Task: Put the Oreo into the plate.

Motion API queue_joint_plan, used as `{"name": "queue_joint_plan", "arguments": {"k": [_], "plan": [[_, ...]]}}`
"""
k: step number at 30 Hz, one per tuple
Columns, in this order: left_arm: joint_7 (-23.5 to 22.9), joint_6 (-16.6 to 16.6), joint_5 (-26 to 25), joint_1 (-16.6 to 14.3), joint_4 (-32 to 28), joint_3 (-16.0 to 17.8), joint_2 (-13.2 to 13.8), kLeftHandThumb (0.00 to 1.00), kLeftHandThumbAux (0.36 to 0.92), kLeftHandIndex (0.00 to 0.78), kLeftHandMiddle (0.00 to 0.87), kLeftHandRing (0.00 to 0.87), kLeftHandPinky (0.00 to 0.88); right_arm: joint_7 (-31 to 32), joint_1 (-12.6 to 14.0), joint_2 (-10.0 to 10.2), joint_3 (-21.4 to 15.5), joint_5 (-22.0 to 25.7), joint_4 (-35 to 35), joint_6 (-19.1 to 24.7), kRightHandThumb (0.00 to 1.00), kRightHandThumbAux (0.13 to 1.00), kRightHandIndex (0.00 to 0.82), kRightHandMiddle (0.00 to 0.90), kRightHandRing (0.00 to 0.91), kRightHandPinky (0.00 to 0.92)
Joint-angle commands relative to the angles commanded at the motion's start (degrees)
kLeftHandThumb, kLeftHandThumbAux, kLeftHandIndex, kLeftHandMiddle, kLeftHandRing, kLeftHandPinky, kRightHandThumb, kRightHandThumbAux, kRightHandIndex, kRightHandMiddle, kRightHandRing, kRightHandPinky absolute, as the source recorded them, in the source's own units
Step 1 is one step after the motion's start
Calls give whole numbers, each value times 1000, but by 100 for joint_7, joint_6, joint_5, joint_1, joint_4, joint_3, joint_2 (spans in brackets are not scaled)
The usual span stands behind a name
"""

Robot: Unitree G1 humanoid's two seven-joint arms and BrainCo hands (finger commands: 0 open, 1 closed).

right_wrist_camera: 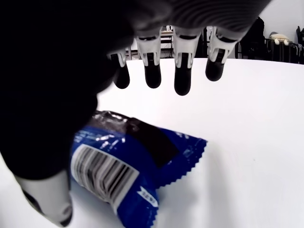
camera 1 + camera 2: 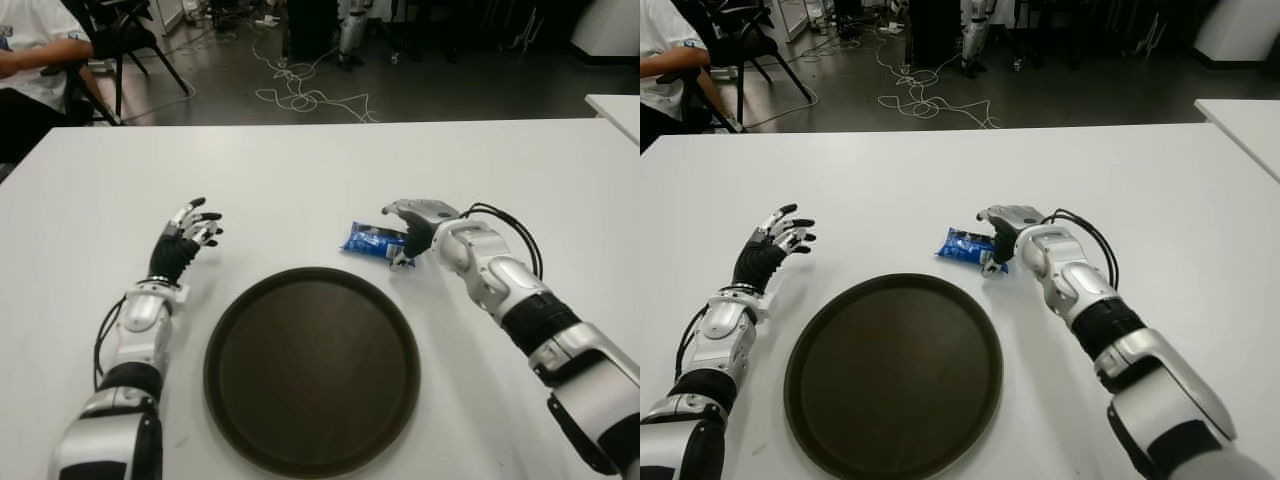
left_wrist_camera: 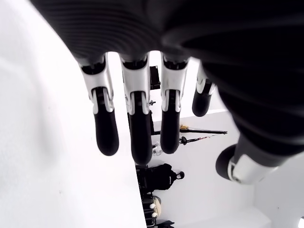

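Broadly, a white table [image 2: 300, 180] fills the head views, its far edge running across the top third and its sides reaching out of frame. Beyond that edge lies a dark floor with a tangle of white cables [image 2: 305, 95], black chairs [image 2: 125, 40], and a seated person [image 2: 30, 60] at the far left corner. A second white table [image 2: 615, 110] shows at the right edge.

Near the robot's side of the table sits a large round dark brown plate [image 2: 312, 372] with a raised rim, holding nothing. Bare tabletop surrounds it on every side, and nothing stands between it and the packet beyond it.

The left hand [image 2: 188, 232] shows to the left of the plate, apart from it, fingers spread and loosely extended, holding nothing; its wrist view shows four straight fingers [image 3: 105, 128] with white table and the room beyond its edge behind them.

The right hand [image 2: 415, 228] is just beyond the plate's far right rim, at the packet's right end. In its wrist view the fingers [image 1: 183, 78] hang extended above the table without closing, and the thumb [image 1: 47, 202] reaches down beside the packet's barcode end. The hand is open, with no hold on the packet.

The Oreo [image 2: 372, 241] is a small blue foil packet lying flat on the table, just past the plate's far rim and not touching it. Up close [image 1: 128, 161] it shows a white barcode panel, a dark biscuit picture and a zigzag sealed edge.
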Motion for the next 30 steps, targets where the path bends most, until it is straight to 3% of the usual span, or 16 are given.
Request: {"name": "queue_joint_plan", "arguments": {"k": [9,22,30], "plan": [[77,-64,77,23,-62,-57,-15,293,618,157,306,335,379,-261,-73,177,17,44,521,-246,0,771,102,120,118,87],[150,-140,122,56,-106,-88,-58,283,614,147,305,335,374,-541,-235,514,47,49,1271,-215,0,800,97,119,107,87],[222,-172,169,38,-64,-106,-68,285,629,152,307,337,380,-801,-356,601,23,113,1667,-284,0,800,102,114,99,84]]}}
